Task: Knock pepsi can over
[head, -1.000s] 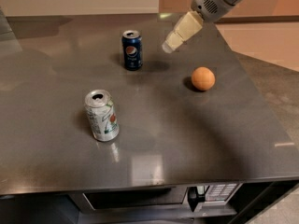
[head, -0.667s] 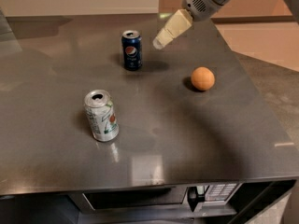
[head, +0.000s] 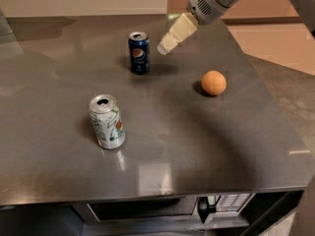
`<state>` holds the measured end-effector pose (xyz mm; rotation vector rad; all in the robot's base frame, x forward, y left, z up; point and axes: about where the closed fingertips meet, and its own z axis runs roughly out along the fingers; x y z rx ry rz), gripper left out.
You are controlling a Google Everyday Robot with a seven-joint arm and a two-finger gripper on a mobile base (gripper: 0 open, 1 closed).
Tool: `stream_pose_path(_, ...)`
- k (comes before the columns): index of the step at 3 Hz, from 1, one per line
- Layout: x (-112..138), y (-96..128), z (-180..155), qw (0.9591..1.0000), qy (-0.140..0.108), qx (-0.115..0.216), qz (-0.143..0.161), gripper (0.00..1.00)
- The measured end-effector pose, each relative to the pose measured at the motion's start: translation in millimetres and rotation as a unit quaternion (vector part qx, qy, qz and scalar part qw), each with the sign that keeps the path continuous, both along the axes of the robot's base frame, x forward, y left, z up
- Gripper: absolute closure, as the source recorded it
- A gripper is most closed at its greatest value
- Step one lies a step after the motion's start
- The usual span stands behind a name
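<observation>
The pepsi can (head: 139,52) is dark blue with a silver top and a round logo. It stands upright on the grey table (head: 177,146) toward the back, left of centre. My gripper (head: 164,48) reaches in from the upper right on a white arm. Its pale tip hangs just right of the can's upper part, a small gap away, above the table.
A white-green can (head: 107,121) stands upright at the front left. An orange ball (head: 214,82) lies to the right of the pepsi can. The table's front edge runs along the bottom, its right edge slants at the right.
My gripper has moved left and a little down, from above the orange ball's side toward the pepsi can. The cans and the ball have not moved.
</observation>
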<state>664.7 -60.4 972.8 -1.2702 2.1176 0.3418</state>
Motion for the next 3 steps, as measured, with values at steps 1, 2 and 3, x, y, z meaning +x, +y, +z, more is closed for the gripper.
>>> stream_pose_path(1,5,13,-17,1.0000,0.006,-0.001,0.004,0.00)
stream_pose_path(2,14,29,-36,0.9999,0.009,0.007,0.005,0.00)
stream_pose_path(3,34,41,-51,0.9998,0.003,0.019,-0.005,0.00)
